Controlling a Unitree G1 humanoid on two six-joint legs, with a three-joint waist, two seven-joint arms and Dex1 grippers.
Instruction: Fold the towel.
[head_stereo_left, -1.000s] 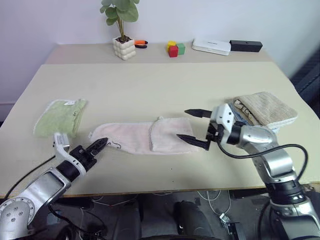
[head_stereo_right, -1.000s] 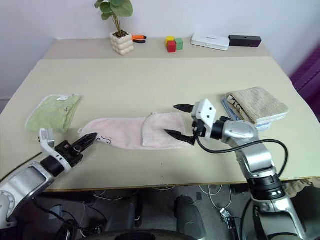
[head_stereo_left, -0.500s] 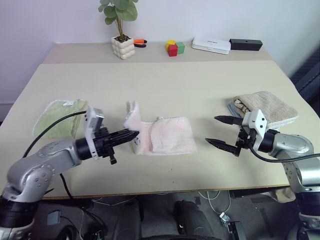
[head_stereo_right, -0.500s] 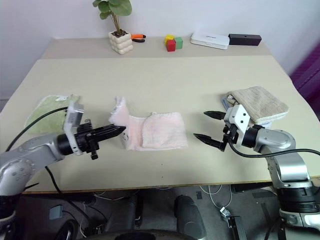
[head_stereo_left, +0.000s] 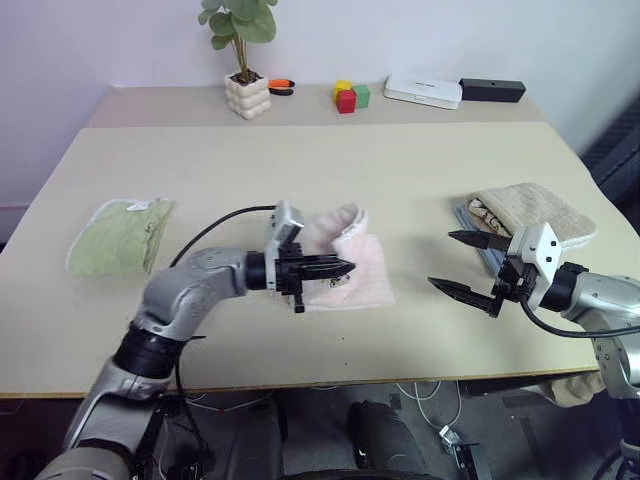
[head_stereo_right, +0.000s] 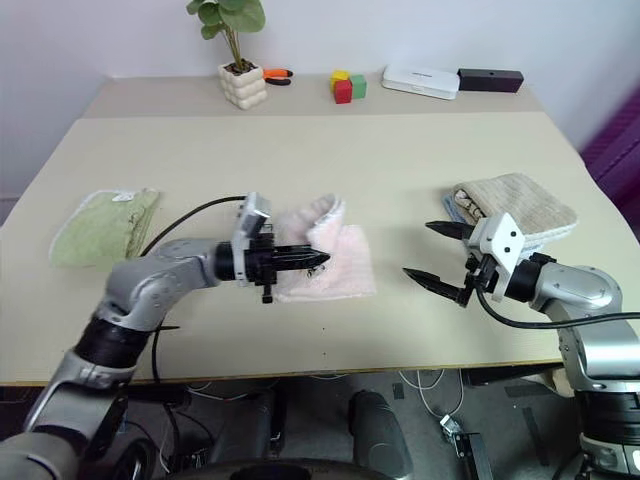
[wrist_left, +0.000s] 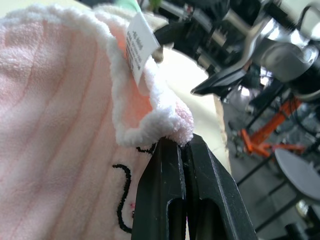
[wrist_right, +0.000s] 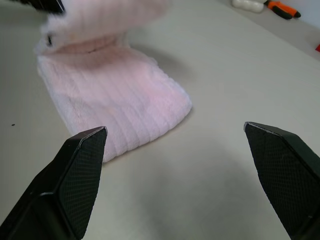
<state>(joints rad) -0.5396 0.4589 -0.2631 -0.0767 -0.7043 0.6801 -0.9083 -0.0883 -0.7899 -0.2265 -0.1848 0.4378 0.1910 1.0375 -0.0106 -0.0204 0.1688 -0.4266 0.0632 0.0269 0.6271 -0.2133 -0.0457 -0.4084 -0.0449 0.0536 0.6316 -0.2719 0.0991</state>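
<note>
From the head views we record the left gripper (head_stereo_left: 343, 268) pinched on a corner of the towel (head_stereo_left: 362, 283) mid-table and the right gripper (head_stereo_left: 466, 264) spread wide well apart, while the left wrist view confirms the clamped edge and the right wrist view shows wide-set fingers (wrist_right: 80, 170) facing the towel.

Pale pink terry towel (head_stereo_left: 350, 272): fluffy ribbed cloth, whitish fuzzy edge. Beige table (head_stereo_left: 300, 165): smooth, matt. Right gripper (wrist_right: 182, 172) fingers: black, textured pads.
</note>
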